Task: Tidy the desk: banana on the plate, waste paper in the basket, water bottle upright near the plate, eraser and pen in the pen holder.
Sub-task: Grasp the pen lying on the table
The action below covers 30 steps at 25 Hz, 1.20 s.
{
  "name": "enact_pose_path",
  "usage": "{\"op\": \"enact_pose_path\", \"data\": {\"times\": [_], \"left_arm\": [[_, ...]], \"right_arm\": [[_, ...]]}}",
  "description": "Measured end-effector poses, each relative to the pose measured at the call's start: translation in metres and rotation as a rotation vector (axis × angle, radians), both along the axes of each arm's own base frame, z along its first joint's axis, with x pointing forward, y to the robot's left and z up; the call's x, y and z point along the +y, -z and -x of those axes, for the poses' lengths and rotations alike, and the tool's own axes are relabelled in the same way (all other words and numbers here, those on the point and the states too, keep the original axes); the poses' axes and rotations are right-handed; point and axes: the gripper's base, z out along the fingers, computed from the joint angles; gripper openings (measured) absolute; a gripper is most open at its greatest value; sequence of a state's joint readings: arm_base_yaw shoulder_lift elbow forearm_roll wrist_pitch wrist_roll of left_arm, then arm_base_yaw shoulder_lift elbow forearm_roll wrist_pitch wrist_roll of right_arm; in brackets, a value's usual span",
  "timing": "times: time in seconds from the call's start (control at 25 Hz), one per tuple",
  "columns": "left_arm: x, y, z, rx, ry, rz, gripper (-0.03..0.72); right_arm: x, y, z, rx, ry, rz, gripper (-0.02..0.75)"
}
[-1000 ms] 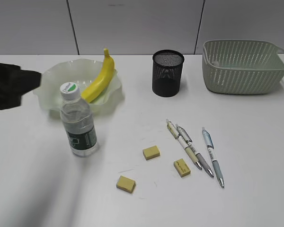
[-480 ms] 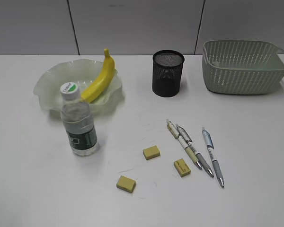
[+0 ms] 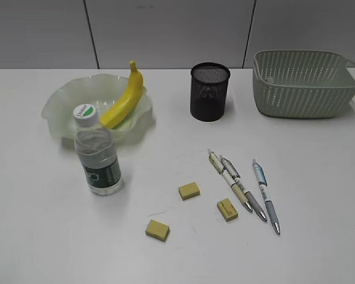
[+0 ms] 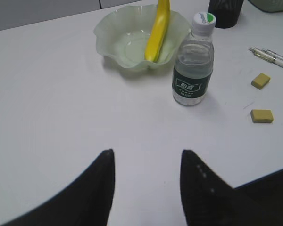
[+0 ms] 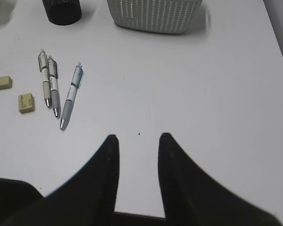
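Note:
The banana (image 3: pixel 125 97) lies in the pale-green plate (image 3: pixel 59 103) at the back left of the desk (image 3: pixel 47 236). The water bottle (image 3: pixel 96 157) stands upright just in front of the plate. Three pens (image 3: pixel 242 186) lie side by side right of centre, with three yellow erasers (image 3: pixel 189 190) beside and in front of them. The black pen holder (image 3: pixel 210 92) stands at the back centre. The basket (image 3: pixel 305 83) is at the back right. No waste paper shows. My left gripper (image 4: pixel 147 153) is open and empty, well short of the bottle (image 4: pixel 193 70). My right gripper (image 5: pixel 139 136) is open and empty, right of the pens (image 5: pixel 71 94).
Neither arm shows in the exterior view. A grey panelled wall runs behind the desk. In the right wrist view the desk's right edge (image 5: pixel 278 42) runs close to the basket (image 5: pixel 153 14).
The dark left arm seen at the left edge of the exterior view one second ago has drawn back out of that view. Nothing on the desk has moved.

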State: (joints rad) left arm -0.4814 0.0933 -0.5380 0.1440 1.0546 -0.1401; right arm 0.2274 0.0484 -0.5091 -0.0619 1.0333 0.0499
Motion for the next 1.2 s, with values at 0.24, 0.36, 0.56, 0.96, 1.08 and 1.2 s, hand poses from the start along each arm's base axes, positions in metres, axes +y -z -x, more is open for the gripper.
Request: {"op": "enact_pose_path", "data": {"times": [0.24, 0.36, 0.56, 0.96, 1.08, 1.2], "left_arm": [[0.000, 0.000, 0.000, -0.002, 0.000, 0.001, 0.342], [0.002, 0.000, 0.004, -0.025, -0.024, 0.013, 0.342], [0.007, 0.000, 0.014, -0.081, -0.116, 0.033, 0.342], [0.007, 0.000, 0.017, -0.093, -0.165, 0.035, 0.342], [0.007, 0.000, 0.017, -0.093, -0.165, 0.035, 0.341], [0.007, 0.000, 0.017, -0.093, -0.165, 0.035, 0.340]], "right_arm": [[0.003, -0.001, 0.001, -0.003, -0.024, -0.028, 0.242], [0.008, -0.010, -0.005, -0.014, -0.062, -0.051, 0.241], [0.019, -0.024, -0.045, 0.072, -0.101, 0.000, 0.241], [0.055, 0.012, -0.192, 0.399, -0.129, 0.063, 0.247], [0.066, 0.040, -0.235, 0.548, -0.116, 0.062, 0.288], [0.079, 0.075, -0.273, 0.685, -0.115, 0.063, 0.347]]}}
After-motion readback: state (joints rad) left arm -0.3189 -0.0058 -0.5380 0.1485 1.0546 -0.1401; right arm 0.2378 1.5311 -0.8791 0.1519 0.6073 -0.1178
